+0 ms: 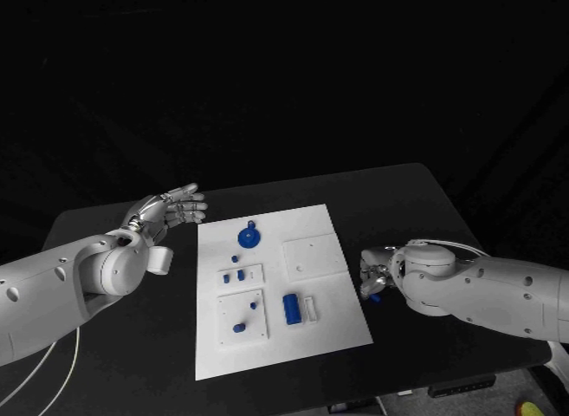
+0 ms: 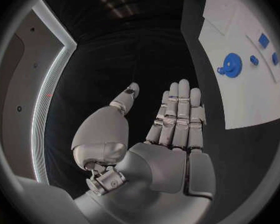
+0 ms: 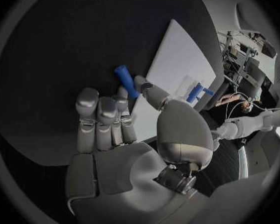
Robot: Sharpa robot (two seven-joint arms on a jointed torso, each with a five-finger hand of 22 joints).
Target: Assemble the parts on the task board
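While the black surface [image 1: 384,186] stretches wide under everything, the white board [image 1: 340,325] lies in the middle of it, between the two arms. On the board sit small blue pieces: a round blue disc [image 1: 248,235] towards the far end, two little blue blocks [image 1: 232,276] on a raised white tile further in, a blue peg [image 1: 290,308] lying beside a white holder towards the near end, and small blue bits [image 1: 243,325] on another tile next to it.

At the board's left side, the left robot hand [image 1: 171,208] hangs over the bare surface with its fingers [image 2: 179,115] stretched out flat and apart from the thumb, gripping nothing. At the board's right edge, the right robot hand [image 1: 379,276] is low to the surface, and a blue cylinder [image 3: 125,80] is pinched between its thumb and fingertips [image 3: 122,93], just off the board over the dark surface.
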